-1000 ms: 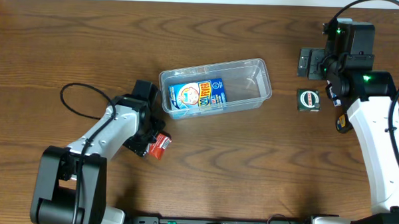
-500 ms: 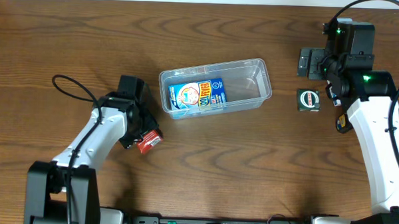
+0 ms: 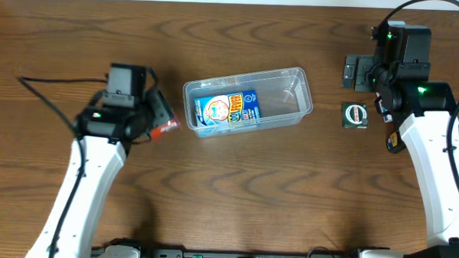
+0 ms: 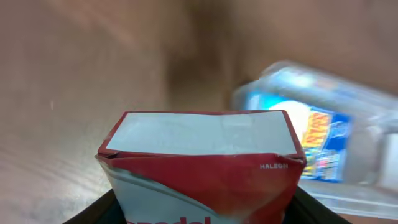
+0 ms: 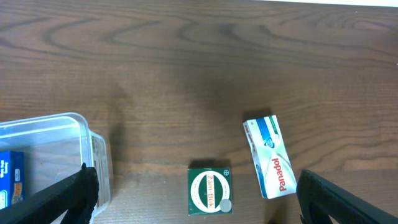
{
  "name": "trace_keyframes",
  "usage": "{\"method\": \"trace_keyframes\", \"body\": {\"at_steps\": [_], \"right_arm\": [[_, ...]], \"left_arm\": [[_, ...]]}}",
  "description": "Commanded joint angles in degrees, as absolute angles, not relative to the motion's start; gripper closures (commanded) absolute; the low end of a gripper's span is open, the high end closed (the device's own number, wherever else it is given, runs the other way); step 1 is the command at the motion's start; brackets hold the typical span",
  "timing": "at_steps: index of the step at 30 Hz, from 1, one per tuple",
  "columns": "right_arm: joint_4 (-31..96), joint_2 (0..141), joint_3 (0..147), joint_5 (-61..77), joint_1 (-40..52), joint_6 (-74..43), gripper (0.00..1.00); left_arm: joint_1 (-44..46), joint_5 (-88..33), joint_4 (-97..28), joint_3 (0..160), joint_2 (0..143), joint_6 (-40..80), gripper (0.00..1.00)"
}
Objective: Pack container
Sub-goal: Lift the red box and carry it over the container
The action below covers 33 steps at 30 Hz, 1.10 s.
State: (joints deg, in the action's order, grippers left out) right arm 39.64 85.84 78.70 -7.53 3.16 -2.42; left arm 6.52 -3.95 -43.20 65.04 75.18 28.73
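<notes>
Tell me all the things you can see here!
table: 1, brown wood, under everything
container: 1, clear, middle of table
blue box: 1, blue, inside container, left end
red box: 1, red and white, in left gripper, left of container
green box: 1, green, on table right of container
white box: 1, white, red letters, on table beside green box
left gripper: 1, black, closing on red box
right gripper: 1, black, open, right of container

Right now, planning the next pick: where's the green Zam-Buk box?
Overhead view, right side: the green Zam-Buk box lies right of the container, not touching it.
</notes>
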Motion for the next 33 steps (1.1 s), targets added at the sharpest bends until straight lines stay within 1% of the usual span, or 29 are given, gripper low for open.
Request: {"method": "trace_keyframes", "body": {"at_steps": [1, 4, 12, 23, 27, 33], "right_arm": [[39.7, 85.4, 79.0, -7.9, 3.0, -3.0, 0.01], [39.7, 85.4, 79.0, -7.9, 3.0, -3.0, 0.01], [39.7, 85.4, 79.0, -7.9, 3.0, -3.0, 0.01], [39.7, 85.4, 79.0, -7.9, 3.0, -3.0, 0.01], [39.7, 85.4, 79.0, -7.9, 3.0, -3.0, 0.01], [39.7, 85.4, 79.0, -7.9, 3.0, -3.0, 0.01]], "left_arm": [[6.3, -3.9, -44.5, 71.4, 74.9, 27.0, 0.41], [6.9, -5.2, -43.6, 75.3, 75.0, 27.0, 0.44], [12.9, -8.3, -39.0, 81.4, 78.8, 28.0, 0.45], [24.6, -8.6, -31.9, 89.3, 91.5, 29.5, 0.45], [27.8, -8.5, -29.8, 92.2, 95.6, 30.3, 0.46], [31.6, -8.4, -23.4, 92.4, 100.7, 31.0, 0.48]]}}
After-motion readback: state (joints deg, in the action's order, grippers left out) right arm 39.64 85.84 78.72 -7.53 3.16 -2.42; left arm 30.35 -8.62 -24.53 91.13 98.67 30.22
